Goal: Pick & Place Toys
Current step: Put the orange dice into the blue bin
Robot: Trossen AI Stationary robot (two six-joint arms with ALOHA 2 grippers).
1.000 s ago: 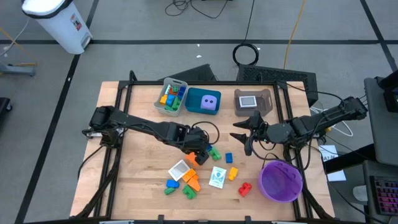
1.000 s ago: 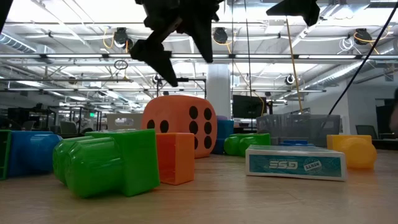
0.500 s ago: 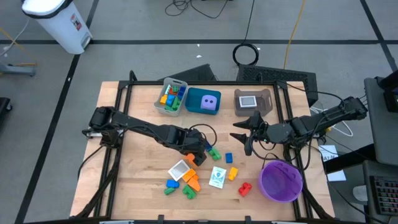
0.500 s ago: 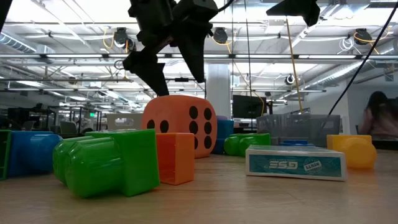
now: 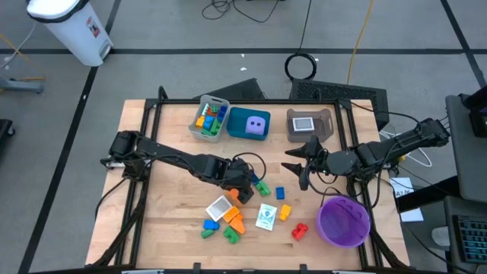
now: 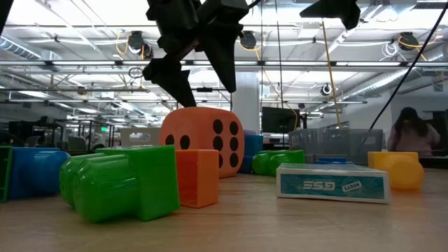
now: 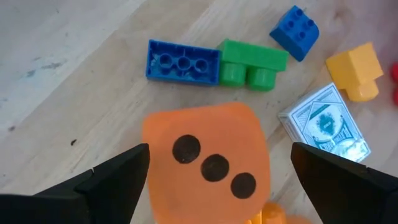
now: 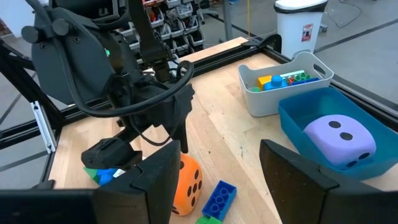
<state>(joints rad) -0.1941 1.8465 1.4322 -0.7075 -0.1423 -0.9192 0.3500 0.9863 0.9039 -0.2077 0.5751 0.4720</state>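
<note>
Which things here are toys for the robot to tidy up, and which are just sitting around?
Toys:
- orange die, under the open left gripper
- purple die
- loose bricks
- card pack

Just sitting around:
- purple bowl
- grey tray
- teal tray
- brown tray
- right gripper, waiting

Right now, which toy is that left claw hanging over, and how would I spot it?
Look to the middle of the wooden table, at the loose toys. The left claw hangs open above the orange die. It is a large rounded cube with black dots, far bigger than the small studded bricks around it.
</note>
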